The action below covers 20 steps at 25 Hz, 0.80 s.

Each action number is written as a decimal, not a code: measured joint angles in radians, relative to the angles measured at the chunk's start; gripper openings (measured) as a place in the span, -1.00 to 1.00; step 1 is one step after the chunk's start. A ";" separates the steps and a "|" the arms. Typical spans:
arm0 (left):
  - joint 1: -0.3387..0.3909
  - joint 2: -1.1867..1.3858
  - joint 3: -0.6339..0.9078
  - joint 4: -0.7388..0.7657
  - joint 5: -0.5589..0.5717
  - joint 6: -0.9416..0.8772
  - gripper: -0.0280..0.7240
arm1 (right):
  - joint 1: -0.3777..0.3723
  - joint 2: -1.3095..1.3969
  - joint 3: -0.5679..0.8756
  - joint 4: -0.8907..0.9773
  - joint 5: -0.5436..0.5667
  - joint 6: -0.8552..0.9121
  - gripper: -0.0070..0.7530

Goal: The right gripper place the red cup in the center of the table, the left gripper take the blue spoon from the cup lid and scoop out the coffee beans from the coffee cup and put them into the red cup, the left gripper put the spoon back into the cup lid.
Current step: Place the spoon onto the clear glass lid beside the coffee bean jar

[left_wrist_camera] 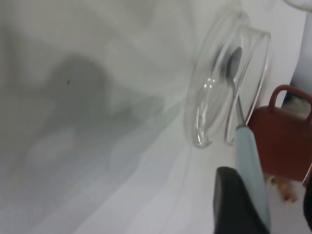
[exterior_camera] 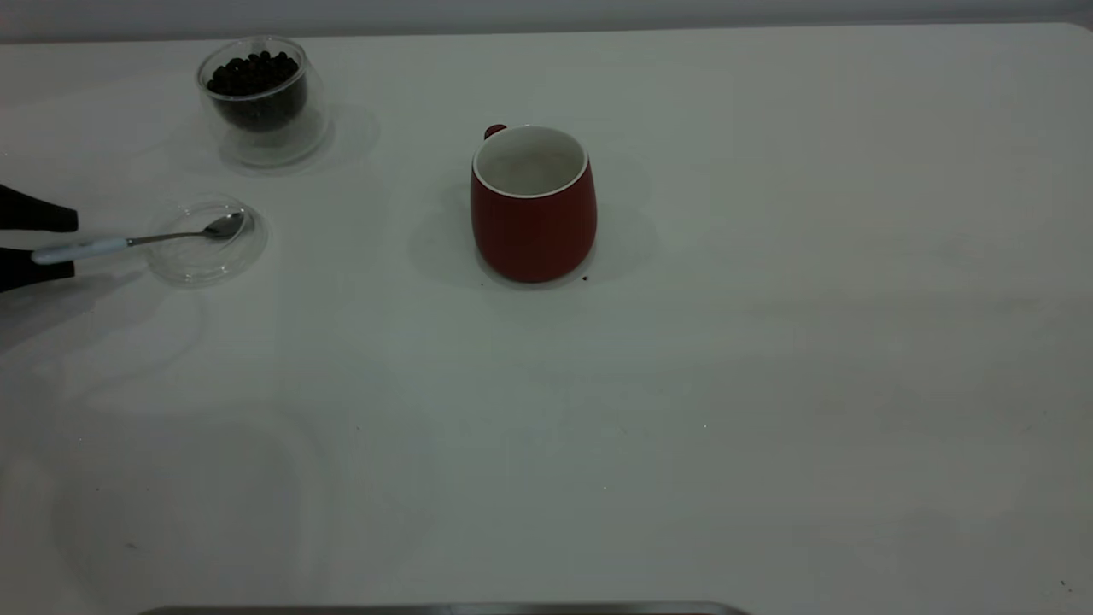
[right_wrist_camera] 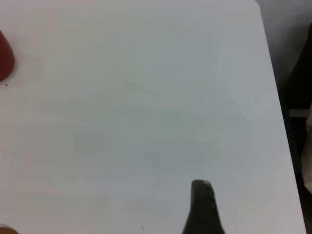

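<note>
The red cup (exterior_camera: 534, 205) stands upright in the middle of the table (exterior_camera: 768, 384), handle to the far side. The coffee cup (exterior_camera: 265, 102) with coffee beans (exterior_camera: 254, 73) stands at the far left. The cup lid (exterior_camera: 205, 239) lies in front of it, with the blue spoon (exterior_camera: 137, 241) resting bowl-in-lid and handle pointing left. My left gripper (exterior_camera: 51, 239) is open at the left edge, its jaws on either side of the handle end. The left wrist view shows the spoon (left_wrist_camera: 248, 161), lid (left_wrist_camera: 219, 83) and red cup (left_wrist_camera: 282, 141). My right gripper (right_wrist_camera: 202, 209) hovers over bare table.
A sliver of the red cup (right_wrist_camera: 4, 56) shows in the right wrist view, far from the right gripper. The table's right edge (right_wrist_camera: 273, 97) shows there too. A tiny dark speck (exterior_camera: 585, 278) lies by the red cup's base.
</note>
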 joint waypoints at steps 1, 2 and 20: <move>0.000 0.000 0.000 -0.013 -0.001 0.000 0.25 | 0.000 0.000 0.000 0.000 0.000 0.000 0.57; 0.000 0.000 0.000 -0.026 -0.002 0.000 0.27 | 0.000 0.000 0.000 0.000 0.000 0.000 0.57; 0.000 0.000 0.000 -0.112 -0.045 0.000 0.32 | 0.000 0.000 0.000 0.000 0.000 0.000 0.57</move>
